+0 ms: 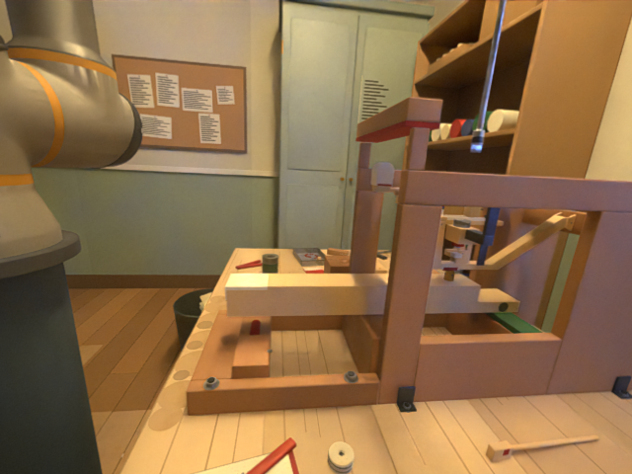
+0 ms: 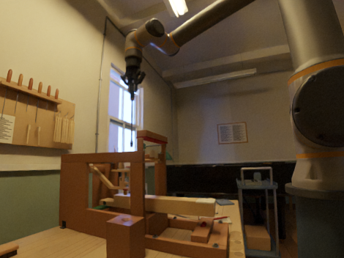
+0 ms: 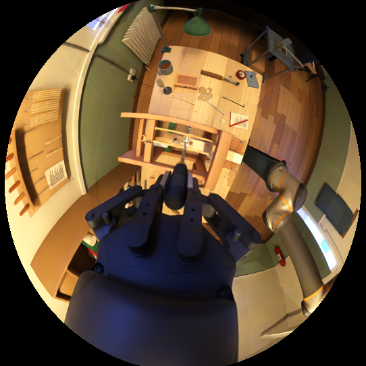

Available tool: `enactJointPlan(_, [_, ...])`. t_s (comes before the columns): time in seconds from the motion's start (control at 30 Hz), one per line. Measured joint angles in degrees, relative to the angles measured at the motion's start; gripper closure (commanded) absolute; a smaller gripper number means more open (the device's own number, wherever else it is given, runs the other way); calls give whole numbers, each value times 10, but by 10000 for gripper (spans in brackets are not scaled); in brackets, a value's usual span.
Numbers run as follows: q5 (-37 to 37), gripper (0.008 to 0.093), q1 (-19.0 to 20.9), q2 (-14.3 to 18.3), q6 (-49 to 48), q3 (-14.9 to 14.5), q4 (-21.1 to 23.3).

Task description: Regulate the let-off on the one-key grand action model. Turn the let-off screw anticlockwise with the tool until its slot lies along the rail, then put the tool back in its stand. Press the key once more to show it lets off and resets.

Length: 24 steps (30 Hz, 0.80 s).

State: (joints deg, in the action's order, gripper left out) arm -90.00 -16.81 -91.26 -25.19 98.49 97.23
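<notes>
I hold the let-off tool (image 3: 176, 191) by its dark handle in my closed gripper (image 2: 132, 85), high above the action model, and its long steel shaft (image 1: 489, 76) hangs straight down with the tip (image 1: 478, 142) just above the model's top rail (image 1: 515, 191). The wooden one-key action model (image 2: 139, 198) stands on the bench below. Its long pale key (image 1: 326, 293) juts toward the bench edge. The let-off screw is too small to make out among the inner levers (image 1: 462, 245). A wooden block (image 2: 125, 234) stands in front of the model.
The model's tall post with the red-lined top bar (image 1: 400, 120) rises close beside the shaft tip. A shelf unit (image 1: 520, 76) stands behind it. On the bench lie a small hammer (image 1: 541, 446) and a felt disc (image 1: 341, 455). A bin (image 1: 190, 314) sits on the floor.
</notes>
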Motion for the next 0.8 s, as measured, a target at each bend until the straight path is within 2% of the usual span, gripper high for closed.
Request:
enactJointPlan(0.27, [0,934,0,0,70,0,0])
enactJointPlan(0.6, [0,934,0,-1,83,1,0])
enactJointPlan(0.8, [0,934,-9,-33,74,32,-2])
